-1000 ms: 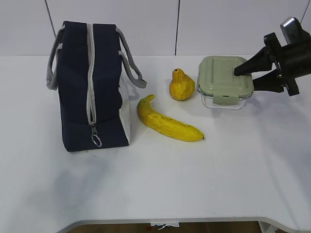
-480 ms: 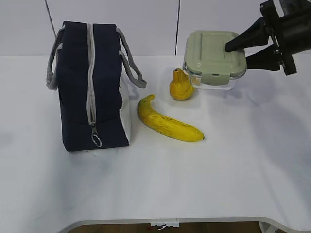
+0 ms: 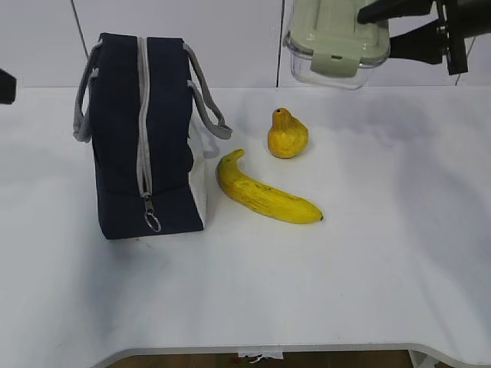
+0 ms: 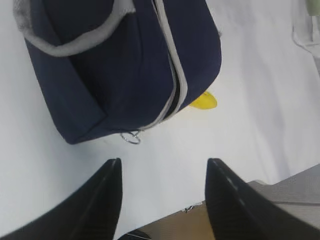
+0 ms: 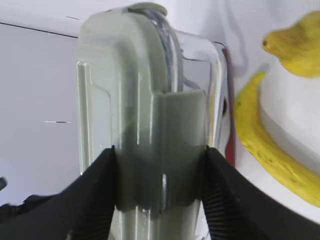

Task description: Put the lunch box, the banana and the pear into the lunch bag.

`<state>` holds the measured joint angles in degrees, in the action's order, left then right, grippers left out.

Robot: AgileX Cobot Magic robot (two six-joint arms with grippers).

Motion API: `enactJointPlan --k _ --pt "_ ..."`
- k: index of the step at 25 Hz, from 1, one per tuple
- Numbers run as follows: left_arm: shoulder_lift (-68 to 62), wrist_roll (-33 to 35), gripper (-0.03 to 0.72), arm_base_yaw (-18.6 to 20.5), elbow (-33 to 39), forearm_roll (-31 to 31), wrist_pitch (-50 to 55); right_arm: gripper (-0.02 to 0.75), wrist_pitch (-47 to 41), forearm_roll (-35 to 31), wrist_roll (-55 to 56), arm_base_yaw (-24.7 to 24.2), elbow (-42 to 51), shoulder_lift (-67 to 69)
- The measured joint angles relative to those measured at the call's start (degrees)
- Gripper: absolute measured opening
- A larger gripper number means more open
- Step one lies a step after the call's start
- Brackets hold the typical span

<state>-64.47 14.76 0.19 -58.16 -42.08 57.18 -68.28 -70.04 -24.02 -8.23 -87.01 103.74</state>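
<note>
My right gripper (image 3: pixel 376 27) is shut on the lunch box (image 3: pixel 335 40), a clear container with a sage-green lid, and holds it high above the table at the top right; the right wrist view shows its clip side (image 5: pixel 160 150) between the black fingers. The pear (image 3: pixel 287 135) and the banana (image 3: pixel 265 196) lie on the table right of the lunch bag (image 3: pixel 142 134), which stands upright with its grey zipper open. My left gripper (image 4: pixel 162 172) is open and empty, above the table left of the bag.
The table's front edge (image 3: pixel 261 349) runs along the bottom. The banana's tip (image 4: pixel 204 101) peeks out beside the bag in the left wrist view. A dark part of the left arm (image 3: pixel 6 84) shows at the far left edge.
My right gripper has lifted the lunch box off the table, up and slightly left. The left arm has come into view at the left edge.
</note>
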Motion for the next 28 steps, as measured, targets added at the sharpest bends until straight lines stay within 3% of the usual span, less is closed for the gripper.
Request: enactJointPlan --k 6,13,23,25,28 --pt "-14.3 4.0 0.410 -0.2 -10.2 -1.9 2.6 0.382 -0.1 -2.0 0.1 1.6 -3.4 0.0" --pt "-26.8 5.3 0.410 -0.4 -19.4 -2.8 5.9 0.382 1.5 -3.0 0.1 9.1 -4.2 0.0" --pt "-36.2 7.9 0.399 -4.1 -24.3 -4.7 7.5 0.382 10.3 -8.7 -0.9 18.1 -4.6 3.4" --pt "-37.1 7.9 0.329 -4.2 -24.4 -4.2 7.5 0.382 10.5 -9.2 -0.9 19.2 -5.4 4.5" --pt "-37.2 8.0 0.113 -4.2 -24.5 -3.4 7.7 0.382 10.7 -9.7 -0.9 20.3 -7.3 5.5"
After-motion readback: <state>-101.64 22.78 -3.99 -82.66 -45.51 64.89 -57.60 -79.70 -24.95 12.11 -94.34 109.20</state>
